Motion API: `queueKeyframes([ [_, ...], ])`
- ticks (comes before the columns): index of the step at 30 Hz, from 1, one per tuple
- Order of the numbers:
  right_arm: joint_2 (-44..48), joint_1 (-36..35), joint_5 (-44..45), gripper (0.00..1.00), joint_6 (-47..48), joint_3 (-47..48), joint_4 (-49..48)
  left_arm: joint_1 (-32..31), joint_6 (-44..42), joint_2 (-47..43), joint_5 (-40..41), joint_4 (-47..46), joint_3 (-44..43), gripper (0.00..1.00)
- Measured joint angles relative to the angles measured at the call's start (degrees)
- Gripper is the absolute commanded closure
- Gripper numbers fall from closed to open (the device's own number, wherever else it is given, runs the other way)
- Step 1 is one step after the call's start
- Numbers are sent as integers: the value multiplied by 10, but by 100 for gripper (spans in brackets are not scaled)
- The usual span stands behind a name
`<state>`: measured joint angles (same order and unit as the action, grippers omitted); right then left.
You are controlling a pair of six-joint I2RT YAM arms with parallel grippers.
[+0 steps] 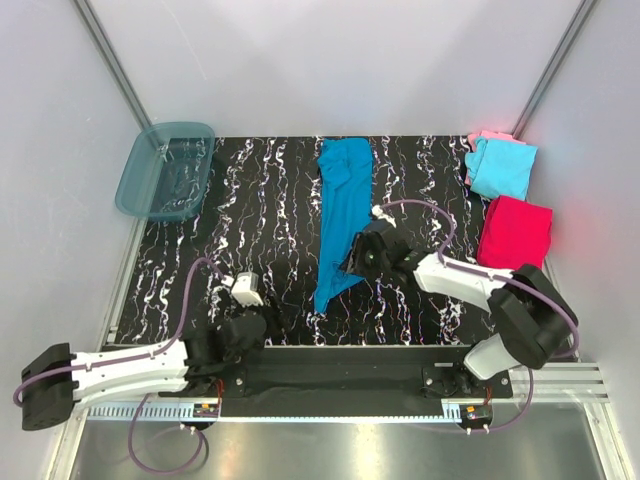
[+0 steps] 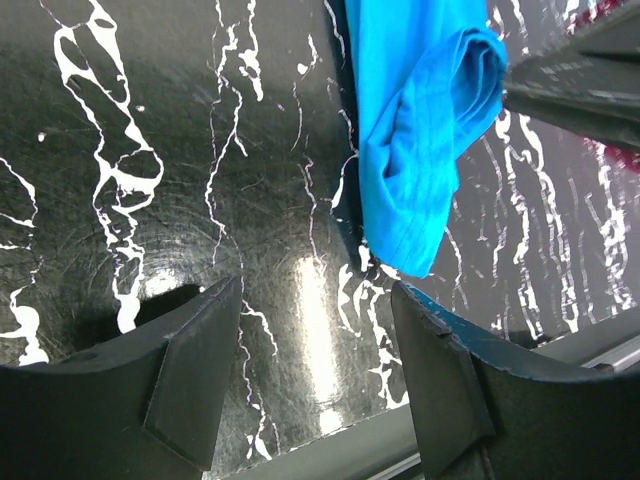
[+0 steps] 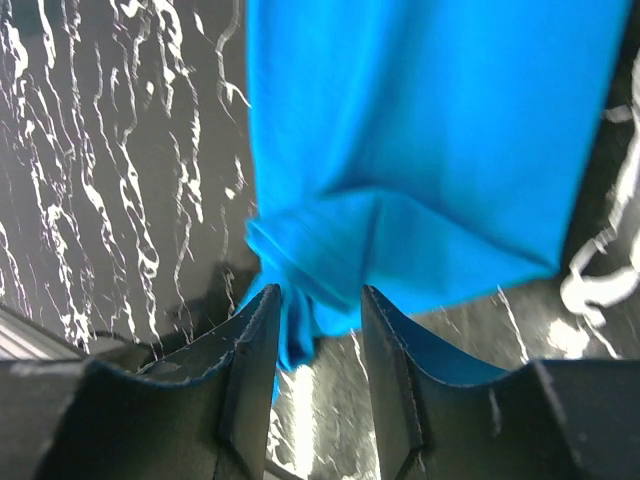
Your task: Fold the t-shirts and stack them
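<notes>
Right pincer (image 3: pixel 318 295), half open, straddles the bunched corner of the long teal-blue cloth t-shirt (image 3: pixel 430 150), left pincer (image 2: pixel 318 290) wide and empty; folding seems underway, a firm pinch likely next.

HIDDEN: pale pink t-shirt (image 1: pixel 488 136), far right, mostly under light cyan t-shirt (image 1: pixel 503 168) | HIDDEN: teal-blue t-shirt (image 1: pixel 343 215), near right edge under right gripper (image 1: pixel 358 258) | CUT OFF: same shirt, top edge, both wrist views

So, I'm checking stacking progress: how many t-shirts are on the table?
4. A teal-blue t-shirt lies long in the middle; a light cyan one sits on a pale pink one at the far right; a magenta-red one lies just nearer. More could hide beneath.
</notes>
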<state>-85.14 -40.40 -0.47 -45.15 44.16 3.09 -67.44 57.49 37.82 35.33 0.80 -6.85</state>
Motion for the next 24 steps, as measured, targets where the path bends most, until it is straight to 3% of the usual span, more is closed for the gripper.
queueKeyframes([
  [8,-63,0,-1,57,19,52,3,-2,10,-42,10,28,17,35],
  [11,-70,0,-1,71,23,53,12,-3,10,-60,12,40,18,35],
  [12,-71,0,-1,93,25,54,14,-3,10,-66,13,42,18,35],
  [13,-71,0,-1,100,30,54,15,-4,10,-73,14,44,18,35],
  [20,-63,0,5,100,20,53,28,-4,10,-94,20,66,18,36],
  [24,-5,0,15,100,17,53,63,-5,10,-96,21,70,18,36],
])
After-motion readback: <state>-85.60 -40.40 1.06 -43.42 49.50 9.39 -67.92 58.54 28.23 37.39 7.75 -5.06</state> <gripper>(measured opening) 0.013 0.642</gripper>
